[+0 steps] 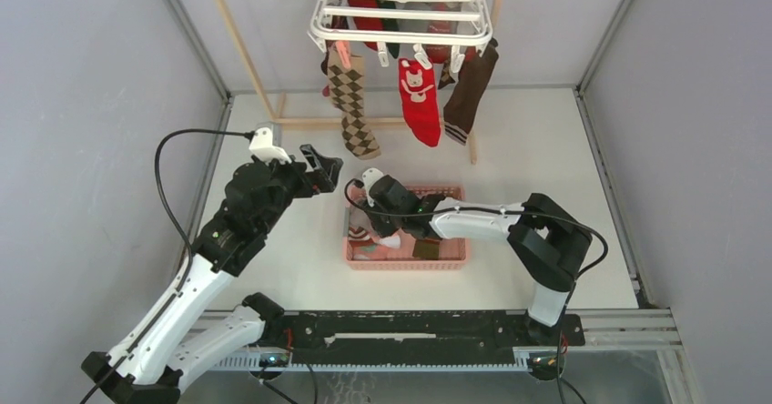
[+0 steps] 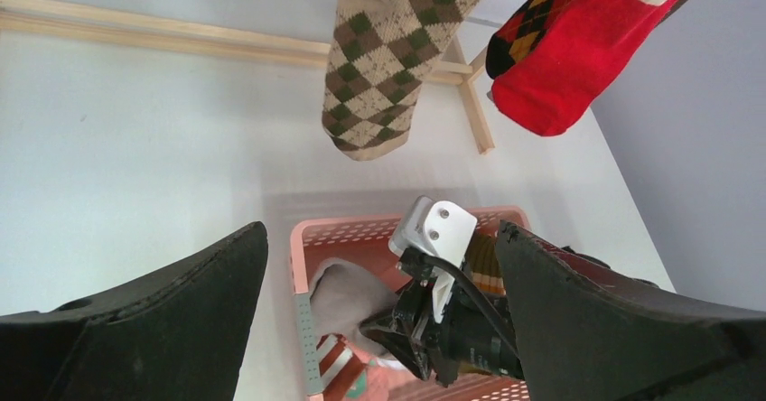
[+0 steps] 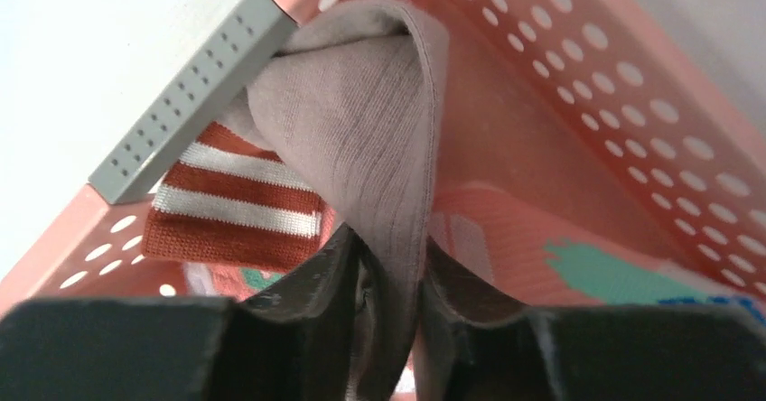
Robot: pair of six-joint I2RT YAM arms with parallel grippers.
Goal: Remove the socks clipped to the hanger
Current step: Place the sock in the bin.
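The white hanger (image 1: 401,8) hangs at the back with socks clipped under it: a brown argyle sock (image 1: 353,104), a red sock (image 1: 420,99) and a dark brown sock (image 1: 469,85). The argyle sock (image 2: 384,62) and the red sock (image 2: 578,49) also show in the left wrist view. My right gripper (image 1: 364,206) is inside the pink basket (image 1: 452,257), shut on a taupe sock (image 3: 370,121) that is inside the basket's corner. My left gripper (image 1: 320,169) is open and empty, above the table left of the basket.
The pink basket (image 3: 632,103) holds a red-and-white striped sock (image 3: 230,207) and a pink sock with a green patch (image 3: 578,270). A light wooden pole rack (image 1: 238,35) stands behind the hanger. Grey walls close in left, right and back.
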